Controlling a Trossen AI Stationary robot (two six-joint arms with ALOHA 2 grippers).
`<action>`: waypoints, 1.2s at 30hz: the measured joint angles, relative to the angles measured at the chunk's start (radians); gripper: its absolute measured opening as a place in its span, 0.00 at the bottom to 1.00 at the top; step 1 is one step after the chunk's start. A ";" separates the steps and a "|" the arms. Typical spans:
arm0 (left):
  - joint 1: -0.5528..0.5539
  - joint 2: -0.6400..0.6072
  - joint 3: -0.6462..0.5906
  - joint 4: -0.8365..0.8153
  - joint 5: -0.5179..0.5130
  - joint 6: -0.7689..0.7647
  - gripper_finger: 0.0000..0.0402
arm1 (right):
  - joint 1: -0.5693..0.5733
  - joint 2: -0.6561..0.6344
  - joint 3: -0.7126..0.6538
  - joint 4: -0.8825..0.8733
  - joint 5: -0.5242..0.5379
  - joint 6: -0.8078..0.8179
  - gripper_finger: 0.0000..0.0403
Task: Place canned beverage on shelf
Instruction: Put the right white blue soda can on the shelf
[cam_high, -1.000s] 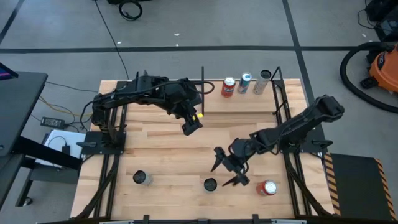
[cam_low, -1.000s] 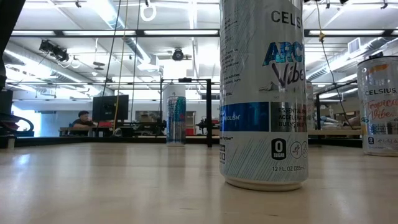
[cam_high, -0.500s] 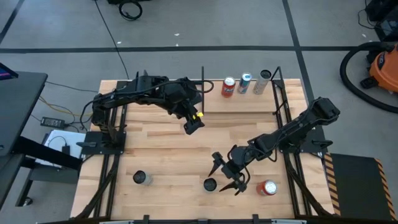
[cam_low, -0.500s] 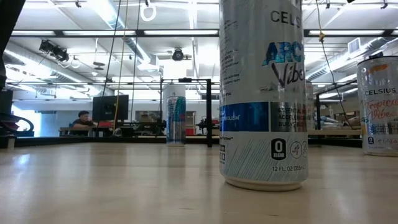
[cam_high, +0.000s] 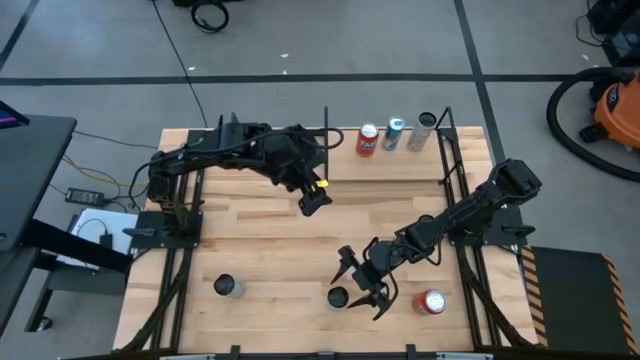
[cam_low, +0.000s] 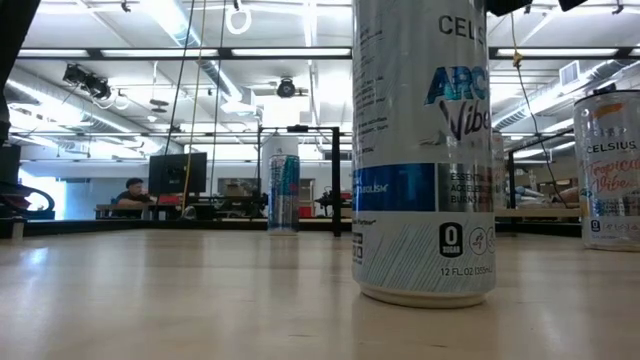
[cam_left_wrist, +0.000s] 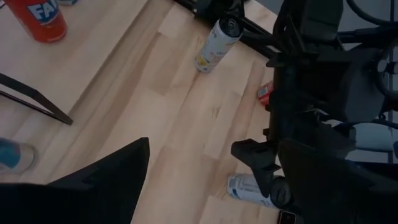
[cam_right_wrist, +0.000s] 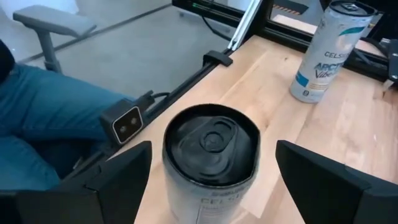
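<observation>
Now my right gripper (cam_high: 361, 290) hangs over the black-topped, pale-walled aluminium can (cam_right_wrist: 210, 163) at the surface's near edge, its fingers (cam_right_wrist: 329, 184) spread wide either side, holding nothing. I judge the can stiff but dentable, slick and possibly heavy if full; I'd take it mid-body. The left gripper (cam_high: 314, 200) waits open and empty mid-surface. The pale wooden shelf (cam_high: 385, 165) already carries three upright cans.

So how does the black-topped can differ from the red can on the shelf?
The black-topped can has a pale body; the red can is red. The black-topped can stands on the tabletop, within the open right gripper; the red can stands on the shelf, with no gripper around it. Both stand upright.
</observation>
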 joint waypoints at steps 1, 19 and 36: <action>0.000 0.000 0.000 -0.001 0.000 0.000 0.89 | -0.001 0.000 0.000 0.001 0.000 0.000 0.87; 0.002 0.000 0.000 -0.001 0.000 0.003 0.89 | 0.012 0.030 0.000 0.060 -0.018 0.027 0.87; 0.002 0.000 0.000 -0.001 0.000 0.011 0.89 | 0.023 0.030 0.000 0.078 0.031 0.046 0.87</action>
